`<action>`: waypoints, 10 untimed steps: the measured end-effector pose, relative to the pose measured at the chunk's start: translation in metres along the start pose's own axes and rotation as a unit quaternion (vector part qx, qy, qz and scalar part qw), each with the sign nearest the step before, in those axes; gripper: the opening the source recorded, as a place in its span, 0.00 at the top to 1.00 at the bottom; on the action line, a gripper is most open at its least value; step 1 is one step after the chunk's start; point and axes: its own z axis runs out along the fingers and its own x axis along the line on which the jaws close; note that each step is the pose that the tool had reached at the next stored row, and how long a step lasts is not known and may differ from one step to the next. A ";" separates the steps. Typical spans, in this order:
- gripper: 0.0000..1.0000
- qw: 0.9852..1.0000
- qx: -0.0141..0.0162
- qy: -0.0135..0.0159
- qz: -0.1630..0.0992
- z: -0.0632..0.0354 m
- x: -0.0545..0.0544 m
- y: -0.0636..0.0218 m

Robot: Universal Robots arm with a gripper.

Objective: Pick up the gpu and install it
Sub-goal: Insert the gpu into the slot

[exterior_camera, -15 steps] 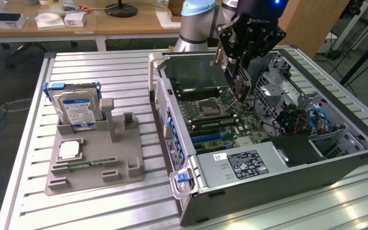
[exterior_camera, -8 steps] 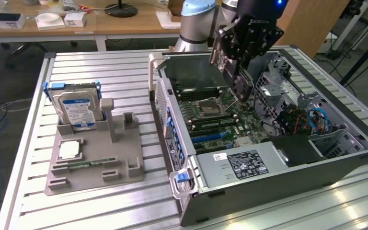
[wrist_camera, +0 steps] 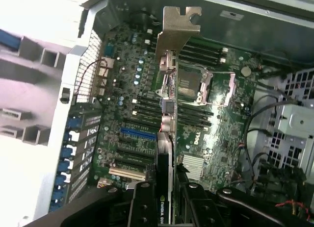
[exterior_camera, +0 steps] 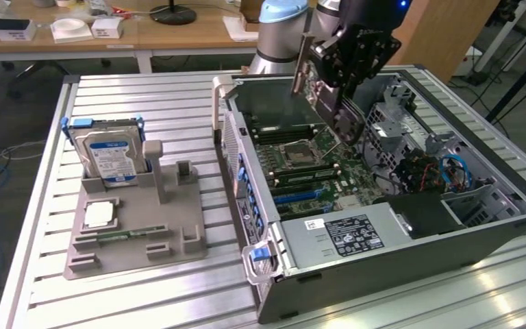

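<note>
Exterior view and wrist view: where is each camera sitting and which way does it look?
Exterior view: off the arm, raised, looking down across the table at the open computer case; the arm and pincer show above it.
Wrist view: on the wrist, looking down past the pincer into the case; its black fingers show.
Both share the gpu, clamped in the pincer, and the motherboard beneath it.

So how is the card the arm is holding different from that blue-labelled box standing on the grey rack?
The gpu is a thin green board with a silver bracket; the hard drive is a boxy block with a blue-white label. The gpu hangs in the pincer over the open computer case; the hard drive sits slotted in the grey rack. Both stand on edge.
</note>
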 end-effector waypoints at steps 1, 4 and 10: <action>0.74 1.000 0.000 0.000 -0.009 0.0002 0.000 0.0000; 0.74 0.999 -0.001 0.001 -0.037 0.0006 0.000 0.0000; 0.74 0.996 -0.001 0.003 -0.091 0.0017 0.000 -0.0001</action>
